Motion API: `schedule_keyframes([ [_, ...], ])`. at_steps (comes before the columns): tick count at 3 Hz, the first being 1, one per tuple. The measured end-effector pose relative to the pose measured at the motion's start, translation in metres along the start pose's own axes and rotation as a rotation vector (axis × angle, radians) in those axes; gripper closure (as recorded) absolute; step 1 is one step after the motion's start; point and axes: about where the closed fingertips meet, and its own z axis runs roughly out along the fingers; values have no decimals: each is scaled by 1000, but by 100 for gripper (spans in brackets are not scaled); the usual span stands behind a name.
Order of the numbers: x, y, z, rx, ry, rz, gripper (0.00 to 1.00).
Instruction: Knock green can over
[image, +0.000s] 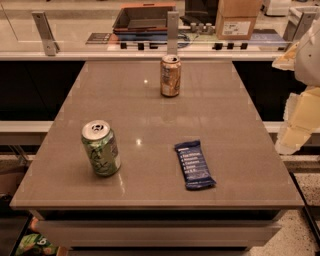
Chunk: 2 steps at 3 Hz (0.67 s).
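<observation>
Green can (101, 148) stands upright near the front-left corner of the bench (150, 115), set in from both edges, silver top and tab showing; task not yet done. Pincer (290, 140) hangs off the right edge of the bench, about level with its middle and well apart from the can; it is open. Risks, as judged: 1) the can is close to the front and left edges, so a push toward either could roll it off the bench once tipped; 2) contact low on the body would likely slide it upright instead of toppling it; 3) a straight crossing from the right edge passes over the blue snack bar (194, 164), lying flat toward the front-right corner, which a low sweep could drag along. 1 other can, tan and brown (170, 76), stands upright near the middle of the far edge, out of any direct line. A cardboard box (237, 20) sits beyond the far edge, of no concern
</observation>
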Motion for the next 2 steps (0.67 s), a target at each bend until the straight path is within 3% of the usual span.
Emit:
schedule_keyframes([
  [1,-3,-1,-1,10,-11,-4,0],
  [2,-16,-5,5,19,-71,-17,0],
])
